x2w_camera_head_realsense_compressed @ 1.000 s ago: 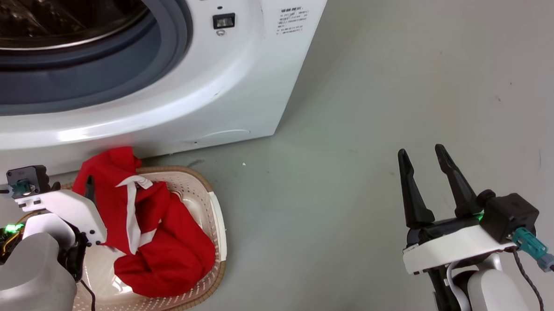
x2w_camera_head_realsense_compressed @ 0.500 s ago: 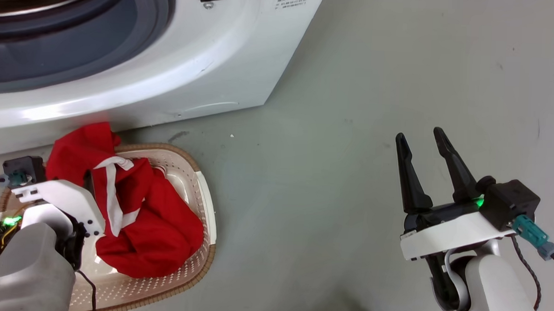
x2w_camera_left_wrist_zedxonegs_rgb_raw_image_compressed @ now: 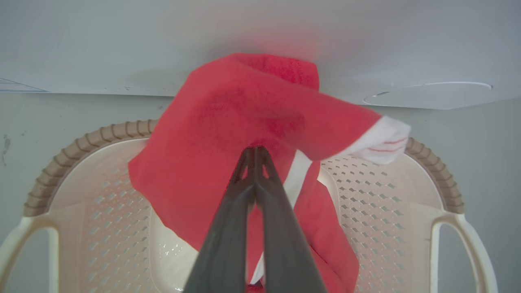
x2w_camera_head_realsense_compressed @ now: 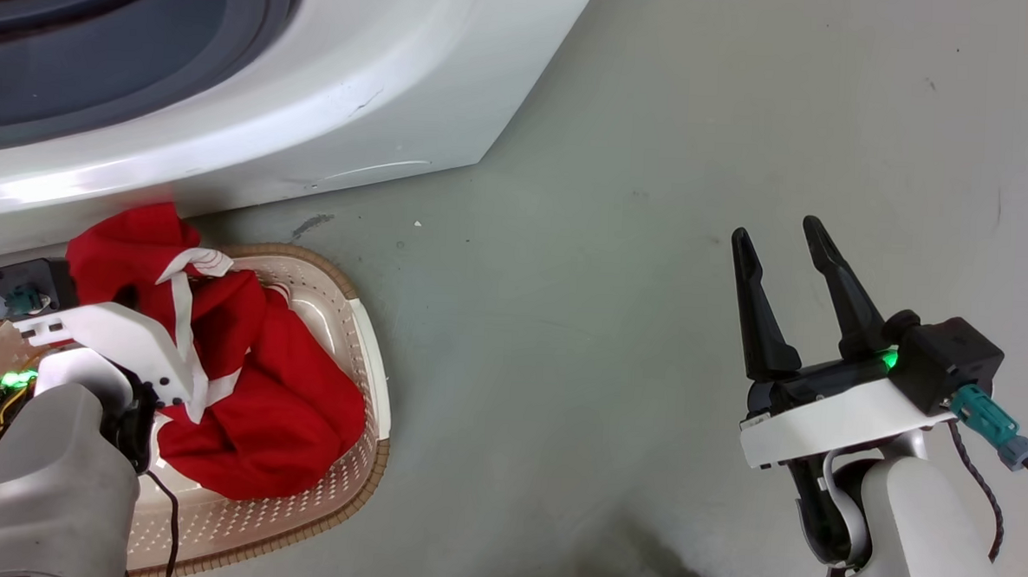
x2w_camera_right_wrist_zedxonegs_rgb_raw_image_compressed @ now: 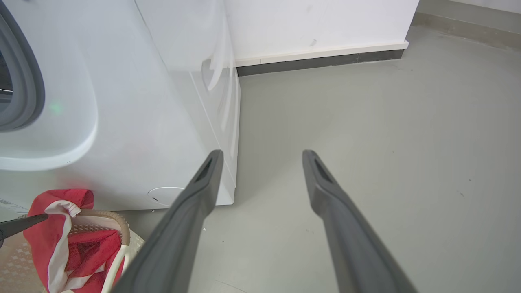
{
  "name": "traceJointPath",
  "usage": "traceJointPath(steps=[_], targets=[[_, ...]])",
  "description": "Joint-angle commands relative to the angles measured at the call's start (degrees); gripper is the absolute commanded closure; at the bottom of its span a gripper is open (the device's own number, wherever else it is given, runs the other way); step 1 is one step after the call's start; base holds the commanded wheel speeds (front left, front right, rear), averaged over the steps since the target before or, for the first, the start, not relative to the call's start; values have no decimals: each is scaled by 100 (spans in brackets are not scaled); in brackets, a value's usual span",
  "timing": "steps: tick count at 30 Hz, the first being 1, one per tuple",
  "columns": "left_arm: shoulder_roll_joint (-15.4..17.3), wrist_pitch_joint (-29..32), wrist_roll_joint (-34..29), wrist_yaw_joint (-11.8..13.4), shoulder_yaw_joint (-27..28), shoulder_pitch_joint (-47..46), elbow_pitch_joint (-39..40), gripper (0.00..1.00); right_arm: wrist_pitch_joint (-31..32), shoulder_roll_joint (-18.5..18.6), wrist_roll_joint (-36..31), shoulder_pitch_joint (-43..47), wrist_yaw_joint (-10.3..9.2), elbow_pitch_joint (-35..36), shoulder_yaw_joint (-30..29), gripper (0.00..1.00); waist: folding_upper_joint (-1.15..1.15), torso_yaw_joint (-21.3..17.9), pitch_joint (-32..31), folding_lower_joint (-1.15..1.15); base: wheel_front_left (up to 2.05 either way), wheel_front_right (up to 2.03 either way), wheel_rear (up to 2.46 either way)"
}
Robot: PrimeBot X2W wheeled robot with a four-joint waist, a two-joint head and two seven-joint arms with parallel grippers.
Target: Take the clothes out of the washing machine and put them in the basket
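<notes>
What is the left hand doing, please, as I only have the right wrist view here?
Observer: The left hand is shut, empty, above the clothes in the basket.
Operator: Thank you. Does the fabric lie inside?
Observer: Mostly; the head view shows the bulk heaped in the basket, with one part lying over the rim nearest the washing machine.
Operator: Is there room left in it?
Observer: Yes, its perforated side nearer the robot is bare.
</notes>
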State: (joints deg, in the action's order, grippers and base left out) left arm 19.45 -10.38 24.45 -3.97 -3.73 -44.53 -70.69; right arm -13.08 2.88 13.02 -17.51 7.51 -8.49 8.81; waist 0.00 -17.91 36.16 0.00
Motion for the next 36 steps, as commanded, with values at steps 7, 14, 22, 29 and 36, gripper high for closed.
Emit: traceJointPath(steps=[7, 14, 22, 29, 36], targets=[[-106, -251, 67, -65, -42, 187, -103, 100, -3, -1, -36, 19, -4, -79, -50, 0, 0, 85, -254, 0, 0, 0, 0], [-358, -456, 104, -105, -48, 709, 7, 100, 41, -1, -92, 167, -4, -117, -96, 0, 0, 305, -828, 0, 0, 0, 0], [-748, -484, 29, 35, 55, 1662, 891, 100, 194, -1, -256, 500, -4, -59, -205, 0, 0, 672, -1502, 0, 0, 0, 0], [-1117, -481, -242, 176, 187, 2504, 2113, 100, 423, 0, -449, 822, -4, 123, -396, 0, 0, 1056, -1967, 0, 0, 0, 0], [-1390, -483, -656, 283, 293, 3093, 3413, 100, 677, 0, -612, 1097, -4, 390, -478, 0, 0, 1349, -2268, 0, 0, 0, 0]])
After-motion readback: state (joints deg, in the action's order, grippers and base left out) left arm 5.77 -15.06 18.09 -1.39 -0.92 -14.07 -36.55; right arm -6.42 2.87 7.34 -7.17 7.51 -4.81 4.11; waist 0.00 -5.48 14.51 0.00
